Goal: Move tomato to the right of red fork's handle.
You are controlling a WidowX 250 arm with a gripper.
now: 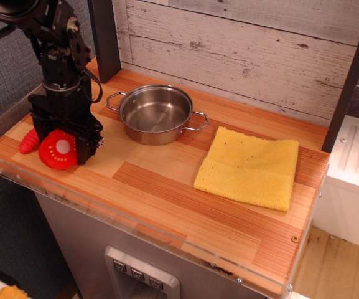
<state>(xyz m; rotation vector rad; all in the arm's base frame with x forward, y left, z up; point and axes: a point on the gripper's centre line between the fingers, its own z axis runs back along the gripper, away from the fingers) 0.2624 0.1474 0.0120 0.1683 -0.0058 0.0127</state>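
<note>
The tomato [57, 150] is a flat red disc with a pale centre, low at the table's front left corner and touching or nearly touching the wood. My gripper [66, 141] stands straight above it, and its black fingers [83, 147] still close on the tomato's upper edge. Only the ribbed rounded end of the red fork's handle [28, 142] shows, lying just left of the tomato. The rest of the handle and the fork head are hidden behind the arm.
A steel pot [155, 114] with two handles stands right of the gripper. A yellow cloth [249, 166] lies at the right. The table's front edge [135, 224] has a clear plastic lip. A dark post [103, 37] rises behind the arm.
</note>
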